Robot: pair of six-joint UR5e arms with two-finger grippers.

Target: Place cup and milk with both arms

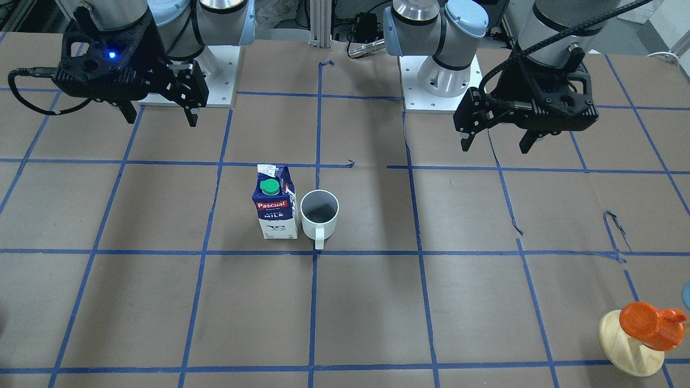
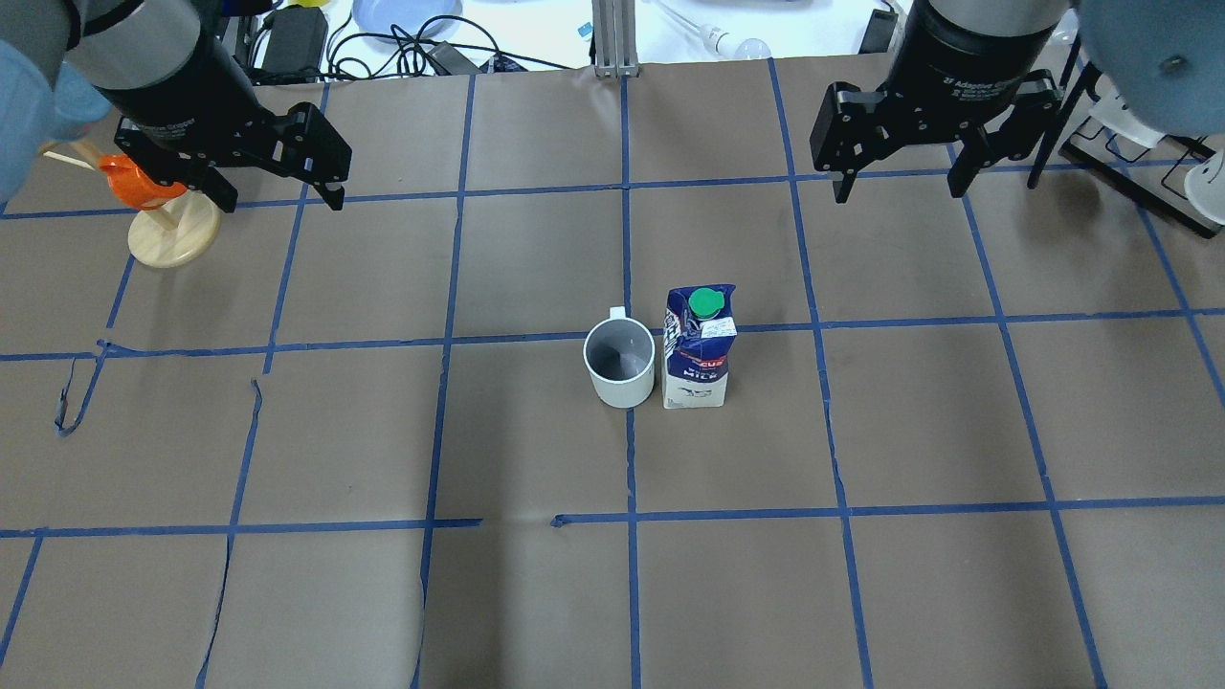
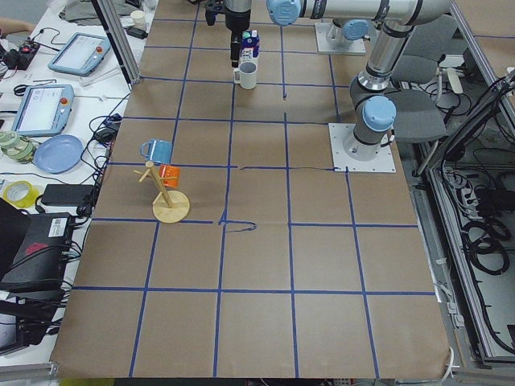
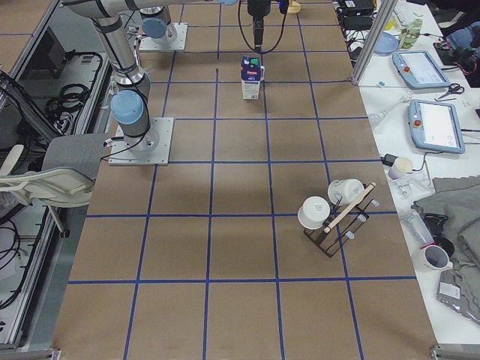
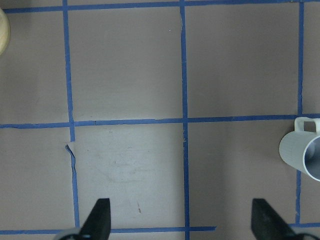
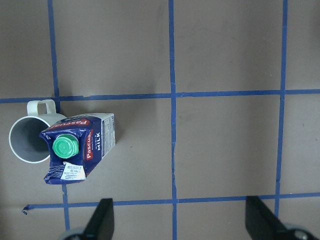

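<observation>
1. The milk (image 2: 699,368) stands upright on the tabletop (image 2: 536,593). The cup (image 2: 620,362) stands upright just beside the milk, on the side towards the robot's left arm, with its handle pointing away from the robot. You cannot tell whether the two touch
2. The left gripper (image 2: 282,202) hangs above the tabletop, well apart from the milk and out beyond the cup. Its fingers (image 5: 100,217) are spread wide with nothing between them
3. The right gripper (image 2: 900,191) hangs well apart from the milk on the other side. Its fingers (image 6: 102,215) are also spread wide and empty
4. With both arms clear and neither thing held, you could read this two ways: the pair is already set down, or neither has been picked up yet. The views do not settle it
5. If a pick-up is next, the cup falls to the left arm and the milk to the right. Each inner finger must drop into the very narrow space beside the milk, so bring them down slowly and square, or one thing may knock the other over
</observation>
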